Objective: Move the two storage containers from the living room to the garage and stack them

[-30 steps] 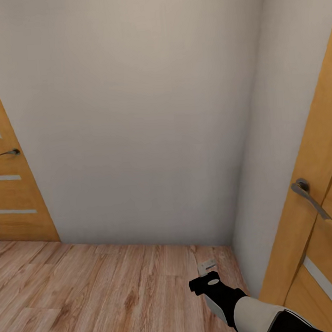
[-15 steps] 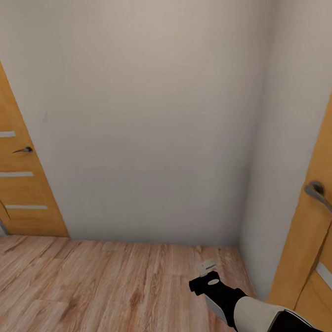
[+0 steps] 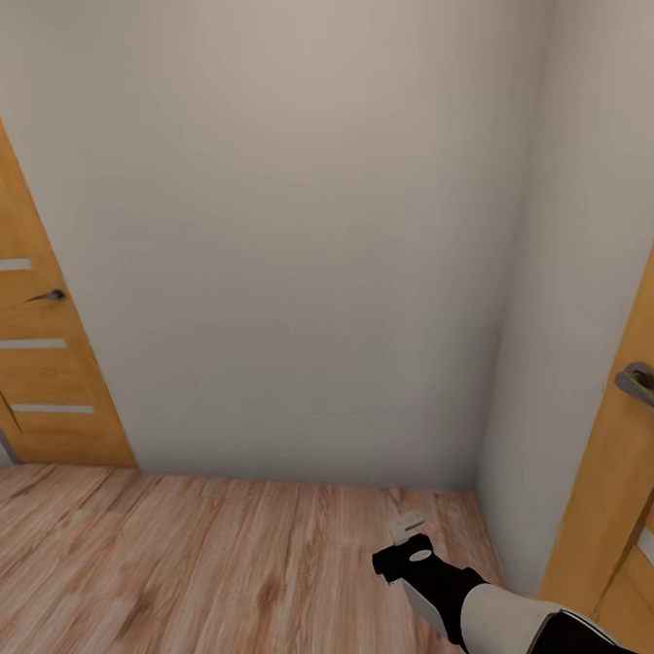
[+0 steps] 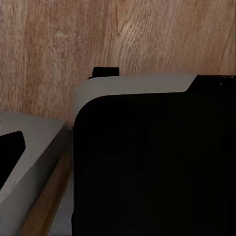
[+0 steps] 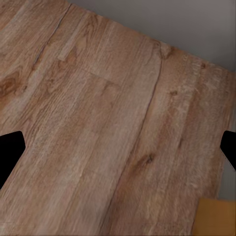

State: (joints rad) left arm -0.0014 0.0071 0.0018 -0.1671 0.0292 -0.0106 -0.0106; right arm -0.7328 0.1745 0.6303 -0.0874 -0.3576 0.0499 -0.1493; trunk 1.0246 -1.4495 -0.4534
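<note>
The two storage containers are out of view, and so is the garage. My right gripper (image 3: 409,528) hangs low over a light wood plank floor (image 3: 188,571) near a room corner. In the right wrist view its two black fingertips (image 5: 10,152) stand far apart at the picture's edges, so the right gripper (image 5: 118,147) is open with bare planks between the fingers. The left wrist view looks at my own black and grey body (image 4: 152,162) over the planks, with one black fingertip (image 4: 10,150) at the edge.
A plain pale wall (image 3: 292,242) stands straight ahead and meets another wall at the corner on the right. An orange wooden door (image 3: 22,290) with a lever handle is at the left. Another wooden door (image 3: 639,461) with a grey handle is close at the right.
The whole picture has slid to the right, so the camera has turned left: the left door shows more, the right door less. My right arm keeps its pose.
</note>
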